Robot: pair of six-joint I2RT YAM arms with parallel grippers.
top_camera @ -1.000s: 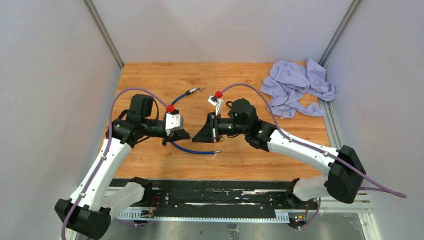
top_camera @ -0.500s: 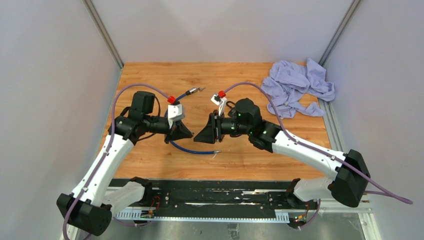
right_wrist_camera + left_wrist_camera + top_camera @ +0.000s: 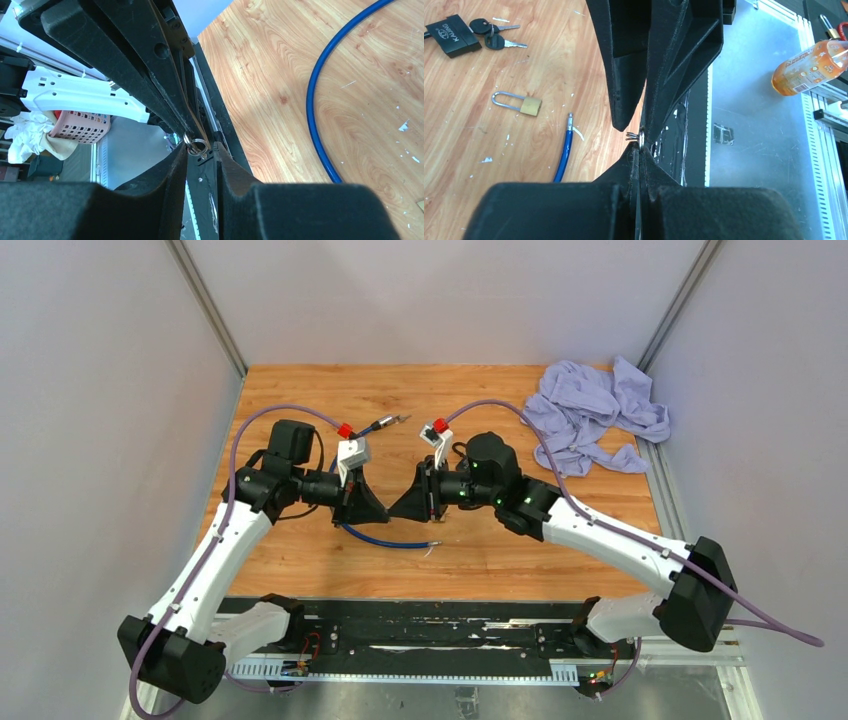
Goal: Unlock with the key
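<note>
**A:** What was the left gripper (image 3: 638, 151) doing?

**B:** It hung over the middle of the table (image 3: 300, 390), pointing right. Its fingers were pressed together on a small metal ring, which stuck out of the tips edge-on.

**A:** So the ring was off the wood?

**B:** Yes, up in the air where the two grippers met tip to tip. Another small ring (image 3: 196, 145) hung at its outer end.

**A:** And the right gripper (image 3: 200, 151)?

**B:** It pointed left, straight at the other one. Its fingers stood a little apart with the ring between the tips. I could not tell whether they touched the ring.

**A:** Where was the lock?

**B:** A brass padlock (image 3: 519, 104) lay flat on the table below the grippers, apart from both. The end of a blue cable (image 3: 564, 152) lay just beside its body, and the cable curved on across the wood under the arms.

**A:** Anything else on the table?

**B:** A black lock block (image 3: 452, 34) lay farther off, with two black-headed keys (image 3: 494, 36) just beside it. At the far right corner lay a crumpled pale-blue cloth (image 3: 595, 415), well apart from the grippers.
</note>
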